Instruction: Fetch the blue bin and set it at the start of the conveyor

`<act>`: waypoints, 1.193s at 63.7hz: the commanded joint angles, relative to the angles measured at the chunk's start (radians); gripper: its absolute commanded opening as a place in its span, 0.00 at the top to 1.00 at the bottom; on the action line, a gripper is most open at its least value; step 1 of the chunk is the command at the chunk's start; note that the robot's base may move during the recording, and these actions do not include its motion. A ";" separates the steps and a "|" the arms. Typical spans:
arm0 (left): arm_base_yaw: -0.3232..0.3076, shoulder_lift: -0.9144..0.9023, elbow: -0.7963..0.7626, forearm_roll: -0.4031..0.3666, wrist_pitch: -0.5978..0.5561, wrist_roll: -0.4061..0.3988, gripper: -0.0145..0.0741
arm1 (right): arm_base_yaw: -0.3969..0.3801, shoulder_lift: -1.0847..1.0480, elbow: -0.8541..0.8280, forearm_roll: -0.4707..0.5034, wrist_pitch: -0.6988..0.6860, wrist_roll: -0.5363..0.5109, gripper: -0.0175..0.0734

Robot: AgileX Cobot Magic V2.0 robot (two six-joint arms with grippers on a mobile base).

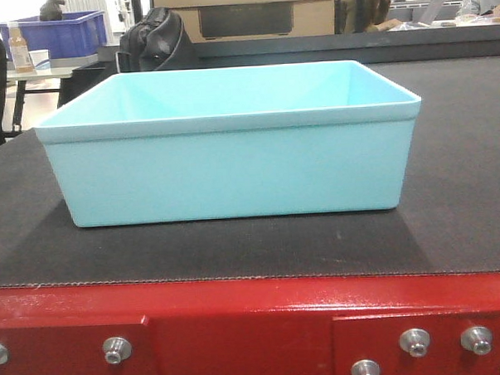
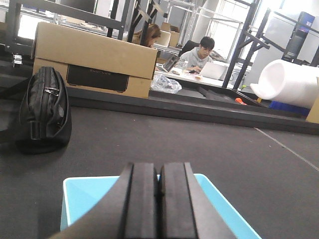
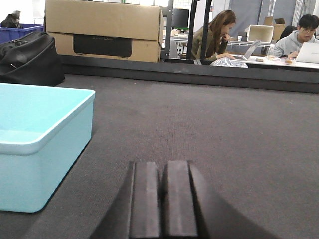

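The left end effector (image 2: 159,199) has its two black pads pressed together with nothing between them, and it hovers short of the near side of the blue bin (image 2: 89,199), clear of the rim. The right end effector (image 3: 162,199) is likewise closed on nothing; it sits low over bare belt, with the bin (image 3: 40,149) just beside it to its left and not touching.

The bin (image 1: 233,172) stands upright and empty on the conveyor belt (image 1: 451,220), close behind the red frame (image 1: 239,321) with its silver bolts, so it appears already set down at the conveyor start.

It is a pale turquoise plastic tub: smooth plain walls that taper slightly downward, rounded corners and a thicker band around the top. Empty, it should be light and fairly stiff, though the long walls may flex if squeezed. The glossy walls look slippery, so the rim band is the likelier place to hold, pinched over a wall or lifted from both short ends.

The belt is dark, matte and finely textured, which should resist sliding. A black bag (image 2: 45,112) and a cardboard box (image 2: 94,59) sit farther back.
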 commanded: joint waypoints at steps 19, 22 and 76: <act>0.000 -0.007 0.001 -0.007 -0.019 0.008 0.96 | -0.006 -0.008 0.000 0.005 -0.008 -0.004 0.98; 0.000 -0.007 0.001 -0.007 -0.019 0.008 0.96 | -0.006 -0.008 0.000 0.005 -0.008 -0.004 0.98; 0.164 -0.154 0.153 0.298 -0.066 0.008 0.96 | -0.006 -0.008 0.000 0.005 -0.008 -0.004 0.98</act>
